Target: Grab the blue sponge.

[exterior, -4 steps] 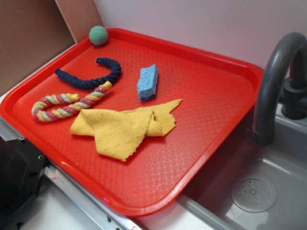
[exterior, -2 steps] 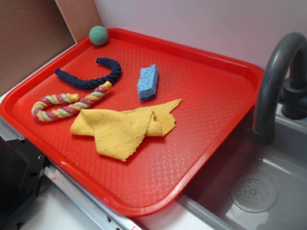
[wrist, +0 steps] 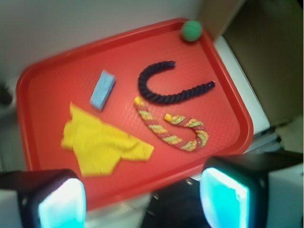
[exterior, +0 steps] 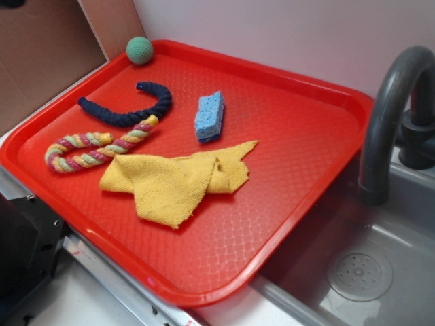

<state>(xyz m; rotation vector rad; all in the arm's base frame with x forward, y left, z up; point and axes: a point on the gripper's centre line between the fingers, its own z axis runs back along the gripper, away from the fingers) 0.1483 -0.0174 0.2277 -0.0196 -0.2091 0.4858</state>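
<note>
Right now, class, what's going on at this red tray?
Nothing is being handled yet. The pincer is open, high above the tray and touching nothing. The blue sponge lies alone on the tray, between the navy rope and the yellow cloth, not yet grabbed.

1. My wrist view is blurred throughout; the blue sponge (wrist: 102,89) shows no pores there
2. The gripper (wrist: 142,199) is cut off by the bottom edge, so I see only two glowing finger pads (wrist: 61,204)
3. In the exterior view, the faucet (exterior: 394,115) runs off the right edge
4. The sink (exterior: 380,272) is cropped at bottom right
</note>
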